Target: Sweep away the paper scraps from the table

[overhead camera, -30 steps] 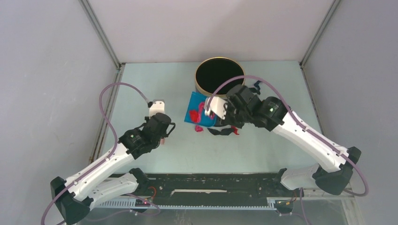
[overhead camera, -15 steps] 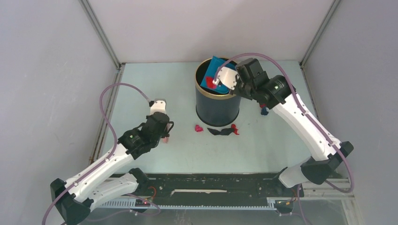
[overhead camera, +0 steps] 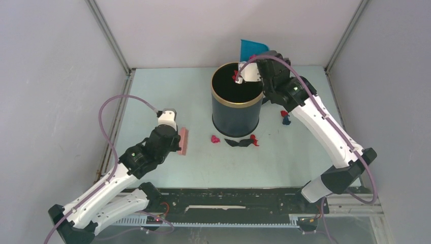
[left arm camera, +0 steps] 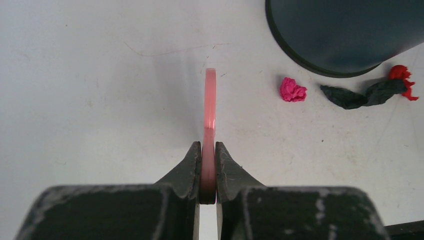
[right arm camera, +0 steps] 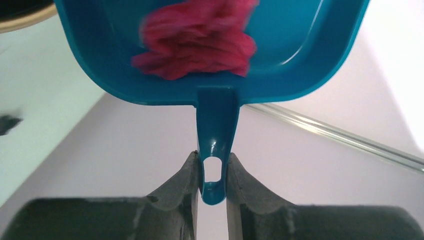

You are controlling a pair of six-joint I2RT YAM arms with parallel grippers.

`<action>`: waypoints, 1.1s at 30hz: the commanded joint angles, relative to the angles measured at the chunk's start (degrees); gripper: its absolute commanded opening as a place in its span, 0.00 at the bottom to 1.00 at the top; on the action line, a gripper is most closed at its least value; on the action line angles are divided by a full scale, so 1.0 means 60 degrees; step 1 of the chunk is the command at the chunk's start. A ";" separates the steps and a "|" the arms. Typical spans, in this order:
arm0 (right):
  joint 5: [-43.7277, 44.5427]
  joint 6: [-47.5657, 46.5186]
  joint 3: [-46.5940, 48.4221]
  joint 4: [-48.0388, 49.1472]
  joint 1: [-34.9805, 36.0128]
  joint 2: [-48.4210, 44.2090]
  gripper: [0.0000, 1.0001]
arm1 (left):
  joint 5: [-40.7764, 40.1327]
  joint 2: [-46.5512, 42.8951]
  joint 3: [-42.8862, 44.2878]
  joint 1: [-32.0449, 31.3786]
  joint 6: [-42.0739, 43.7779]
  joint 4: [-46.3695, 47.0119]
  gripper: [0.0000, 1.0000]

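- Blue plastic dustpan [overhead camera: 252, 48] is tipped up over the bin [overhead camera: 237, 104] at about 1 o'clock of its rim, so I'd call this the dumping stage of one load, roughly halfway through the job
- right fingers [right arm camera: 182, 180] are pinching the dustpan's handle. The right wrist view shows a blurry magenta wad [right arm camera: 195, 42] in the pan, so that load isn't fully out yet. From above there's a speck of red at the bin's mouth right by the pan's lip
- the bin's inside is just black from above, can't tell what's already in it
- paper scraps left on the desk [overhead camera: 167, 91]: a magenta ball [overhead camera: 215, 139], a black strip [overhead camera: 239, 143] and a red bit [overhead camera: 254, 141], all close to the bin's foot at around 6 o'clock, plus a blue-and-red bit [overhead camera: 286, 118] at about 4 o'clock of it, just beside the right arm
- left fingers [left arm camera: 187, 170] are holding up the pink brush [overhead camera: 183, 141], which is around 8 o'clock of the bin, apart from the scraps
- my guess: at least one more sweep-and-dump round is needed
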 commanded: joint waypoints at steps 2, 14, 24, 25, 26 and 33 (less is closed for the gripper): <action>0.2156 -0.5499 -0.1576 0.4337 0.0345 -0.0546 0.05 | 0.0144 -0.0525 -0.0174 0.0060 0.0136 0.0440 0.00; 0.2499 -0.7758 -0.3044 0.6906 0.0536 -0.1286 0.01 | 0.0508 -0.0766 -0.0292 0.0063 0.0147 0.0623 0.00; 0.1558 -0.3738 -0.1529 0.3890 -0.0173 -0.2500 0.00 | 0.1268 0.0045 0.0014 0.0064 0.0622 0.1130 0.01; 0.1344 -0.3258 -0.1589 0.3515 -0.0397 -0.2702 0.00 | 0.1350 0.0325 0.0143 0.0065 0.0686 0.1134 0.01; 0.1118 -0.2762 -0.1664 0.3155 -0.0641 -0.2932 0.00 | 0.1408 0.0558 0.0315 0.0061 0.0718 0.1088 0.02; -0.1720 0.1057 -0.3316 0.0465 -0.3458 -0.4679 0.00 | 0.0507 0.1415 0.1237 0.0069 -0.0871 0.1153 0.00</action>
